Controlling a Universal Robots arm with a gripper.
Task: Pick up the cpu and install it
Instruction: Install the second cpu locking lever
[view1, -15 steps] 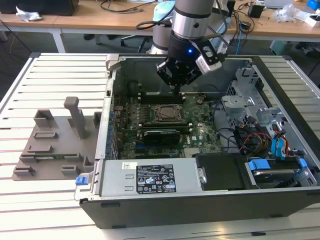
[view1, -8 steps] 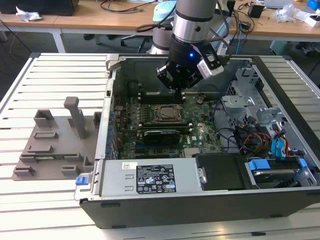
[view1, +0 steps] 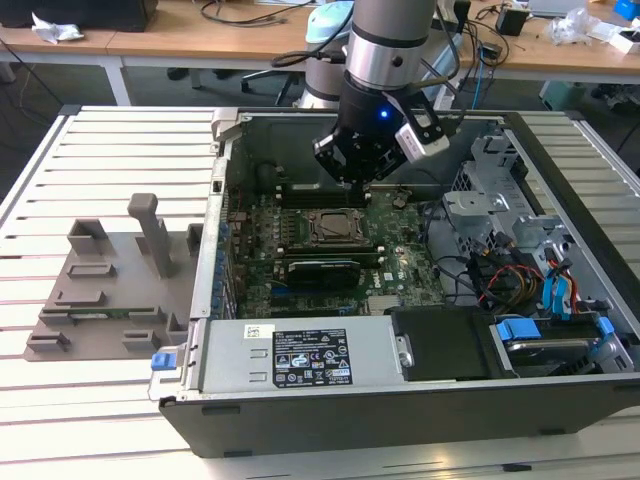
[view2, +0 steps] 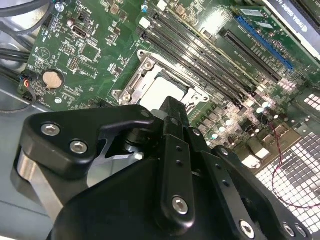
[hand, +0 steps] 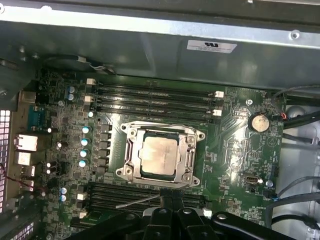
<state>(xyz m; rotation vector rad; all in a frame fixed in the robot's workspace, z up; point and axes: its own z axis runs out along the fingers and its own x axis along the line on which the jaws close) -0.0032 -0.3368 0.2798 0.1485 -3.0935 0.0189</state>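
An open computer case (view1: 400, 400) lies on a white slatted table (view1: 110, 150), with wooden desks (view1: 180, 45) behind. The cpu (hand: 159, 155) sits in the socket frame (hand: 192, 160) on the motherboard (view1: 400, 265). The gripper (view1: 352, 178) hangs above the board, apart from it, holding nothing; its fingers are shut.

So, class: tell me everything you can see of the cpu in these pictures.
The cpu is a small flat square chip with a pale, silvery-grey metal top. It lies flat inside the metal socket frame on the green motherboard, between rows of black memory slots. The gripper hangs above the board, apart from it.
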